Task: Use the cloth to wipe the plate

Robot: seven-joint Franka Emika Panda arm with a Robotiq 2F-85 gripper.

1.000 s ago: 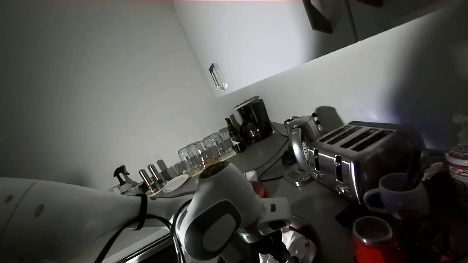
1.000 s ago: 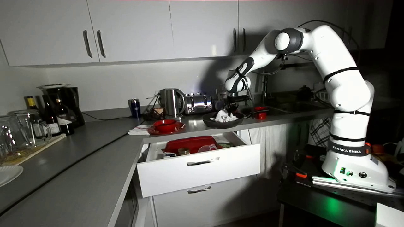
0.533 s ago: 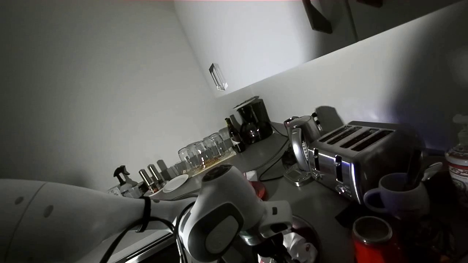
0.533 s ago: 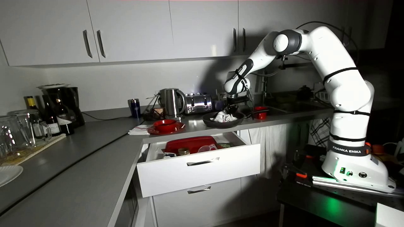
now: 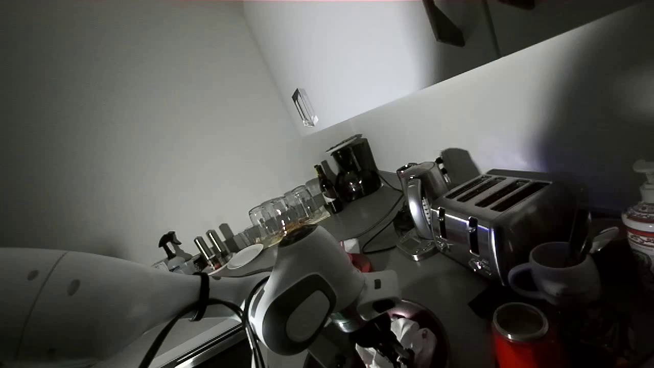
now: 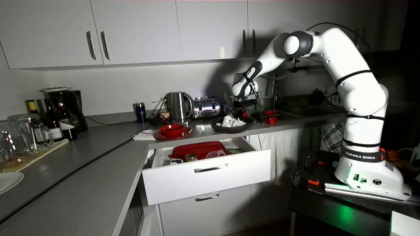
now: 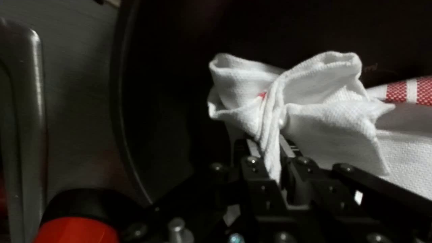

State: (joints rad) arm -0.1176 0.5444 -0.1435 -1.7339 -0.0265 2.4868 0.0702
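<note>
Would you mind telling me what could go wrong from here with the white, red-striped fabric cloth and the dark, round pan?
The black two-fingered gripper seems to pinch only a narrow fold of the cloth, so it might slip out under drag.

The pan sits near the front edge of the grey counter, so firm wiping could nudge it toward the open white drawer below.

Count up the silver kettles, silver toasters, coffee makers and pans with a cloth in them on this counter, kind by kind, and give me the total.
Silver kettle: 1
Silver toaster: 1
Coffee maker: 1
Pan with a cloth in it: 1
Total: 4
</note>
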